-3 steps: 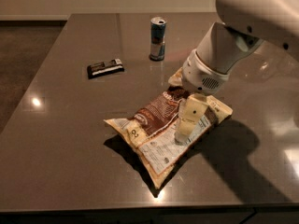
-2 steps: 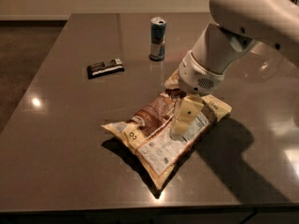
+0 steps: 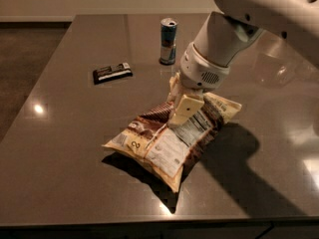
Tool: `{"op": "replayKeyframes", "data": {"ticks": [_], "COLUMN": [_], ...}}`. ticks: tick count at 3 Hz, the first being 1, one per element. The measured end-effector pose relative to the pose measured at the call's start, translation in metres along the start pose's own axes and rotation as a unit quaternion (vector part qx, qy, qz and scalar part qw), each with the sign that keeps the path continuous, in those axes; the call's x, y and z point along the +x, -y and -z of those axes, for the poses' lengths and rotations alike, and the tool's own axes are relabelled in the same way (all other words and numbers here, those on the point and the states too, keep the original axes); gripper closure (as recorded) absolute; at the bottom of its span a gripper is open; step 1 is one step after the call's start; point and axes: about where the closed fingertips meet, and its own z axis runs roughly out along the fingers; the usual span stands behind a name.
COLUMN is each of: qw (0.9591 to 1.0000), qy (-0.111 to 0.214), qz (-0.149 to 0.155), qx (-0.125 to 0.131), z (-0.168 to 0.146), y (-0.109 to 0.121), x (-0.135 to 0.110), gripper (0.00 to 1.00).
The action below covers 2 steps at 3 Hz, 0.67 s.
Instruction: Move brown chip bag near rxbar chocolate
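Observation:
The brown chip bag (image 3: 158, 146) lies crinkled in the middle of the dark table, label side up, with its right end raised. My gripper (image 3: 176, 115) comes down from the upper right and is shut on the bag's upper middle; one cream finger (image 3: 185, 108) lies across the bag. The rxbar chocolate (image 3: 112, 72), a small black bar, lies flat to the upper left of the bag, a short gap away. The bag casts a shadow beneath its lower left edge.
An upright blue-and-silver drink can (image 3: 168, 41) stands behind the bag, right of the bar and just left of my arm. The grey table (image 3: 65, 183) has its front edge close below the bag and its left edge beyond the bar.
My gripper and the bag have shifted a little to the left and toward the back, closer to the bar's side of the table. The bar and the can have not moved.

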Motion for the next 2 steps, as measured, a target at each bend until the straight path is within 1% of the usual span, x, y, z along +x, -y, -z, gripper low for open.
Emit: {"op": "replayKeyframes", "data": {"ticks": [1,2], "qw": [0.9999,0.9995], "qy": [0.011,0.03], "qz": [0.01,0.007], "qx": [0.001,-0.002], "z": [0.004,0.004], "y": [0.017,0.046], "x": [-0.027,-0.06], "gripper": [0.93,1.0]}}
